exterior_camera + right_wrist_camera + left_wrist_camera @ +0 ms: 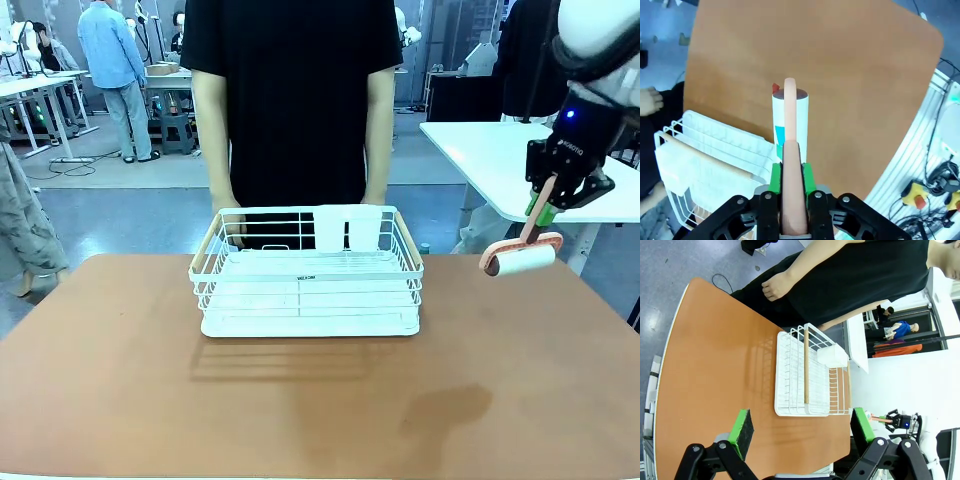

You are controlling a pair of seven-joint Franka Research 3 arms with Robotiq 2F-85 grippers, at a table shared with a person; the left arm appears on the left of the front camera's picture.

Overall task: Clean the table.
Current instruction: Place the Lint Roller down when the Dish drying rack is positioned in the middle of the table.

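White arm casing, black Robotiq right gripper (553, 200) with white lettering, blue light on wrist. Green pads, black linkage fingers with silver pivot screws on left gripper (802, 427). Person (290, 90): black short-sleeved tee, probably dark trousers.

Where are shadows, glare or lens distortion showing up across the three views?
Front view: soft shadows fall on the table before the wire rack and under the lint roller held by the right gripper; focus is sharp. Left wrist view: wide-angle bending curves the table edge, pale sheen beside the rack. Right wrist view: table corner bows, the roller's handle close to the lens looks soft.
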